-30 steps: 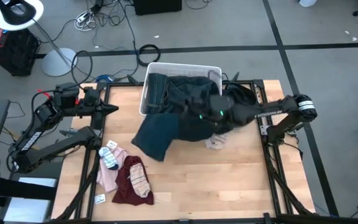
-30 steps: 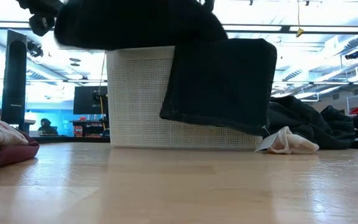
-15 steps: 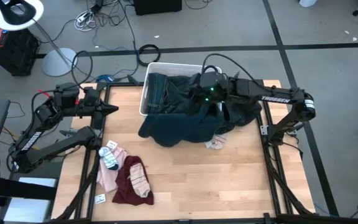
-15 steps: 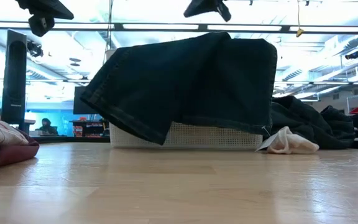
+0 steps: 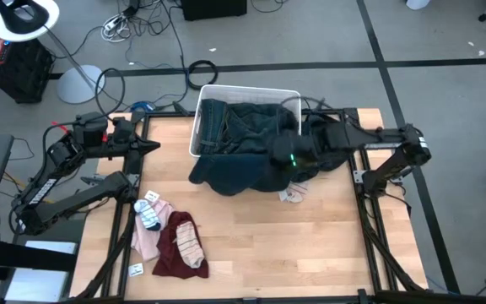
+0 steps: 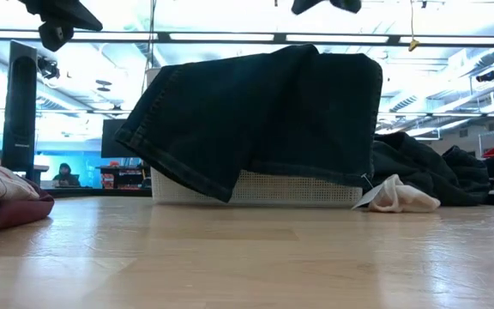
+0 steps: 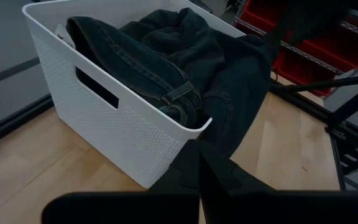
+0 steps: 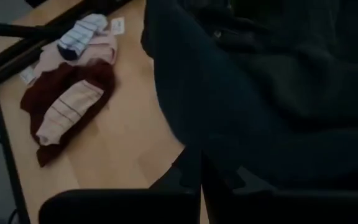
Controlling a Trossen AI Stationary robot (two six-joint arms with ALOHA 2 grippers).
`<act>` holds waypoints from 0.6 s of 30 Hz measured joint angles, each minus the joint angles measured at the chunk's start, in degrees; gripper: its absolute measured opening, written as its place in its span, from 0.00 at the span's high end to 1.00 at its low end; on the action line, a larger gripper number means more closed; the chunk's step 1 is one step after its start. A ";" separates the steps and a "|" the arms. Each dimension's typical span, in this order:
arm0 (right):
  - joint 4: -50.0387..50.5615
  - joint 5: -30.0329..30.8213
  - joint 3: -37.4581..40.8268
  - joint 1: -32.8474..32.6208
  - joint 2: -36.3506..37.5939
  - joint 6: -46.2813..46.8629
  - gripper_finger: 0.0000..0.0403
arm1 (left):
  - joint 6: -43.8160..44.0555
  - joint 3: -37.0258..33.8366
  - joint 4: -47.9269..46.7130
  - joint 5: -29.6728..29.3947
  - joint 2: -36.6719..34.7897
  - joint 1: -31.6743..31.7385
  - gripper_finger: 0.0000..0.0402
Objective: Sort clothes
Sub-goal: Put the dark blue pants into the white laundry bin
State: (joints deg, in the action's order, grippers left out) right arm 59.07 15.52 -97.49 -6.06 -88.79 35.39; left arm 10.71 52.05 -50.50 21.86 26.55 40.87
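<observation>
One teal garment (image 5: 243,169) lies under shut R hand (image 5: 270,157).

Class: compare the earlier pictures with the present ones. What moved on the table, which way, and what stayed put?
The right gripper lifted the large dark teal garment off the table, draped it over the white plastic bin's front rim, then drew back, now shut and empty. The left gripper, the maroon and pink clothes and the striped socks stayed put.
</observation>
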 joint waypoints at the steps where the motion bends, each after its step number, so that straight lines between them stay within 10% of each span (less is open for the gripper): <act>1: 0.75 1.64 0.02 -1.60 -0.02 1.67 1.00 | -0.05 0.01 -0.03 -0.31 0.00 0.01 1.00; 11: -1.62 10.99 8.27 -12.68 -0.01 30.93 0.92 | -1.44 0.01 -0.14 -0.76 0.01 0.01 1.00; 18: -28.73 12.57 27.09 -15.32 -0.04 42.61 0.74 | -1.48 0.00 -0.13 -0.75 0.00 0.02 1.00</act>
State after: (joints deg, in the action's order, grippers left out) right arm 30.34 28.08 -70.40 -21.38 -88.84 78.00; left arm 9.24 52.05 -50.63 21.10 26.55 40.88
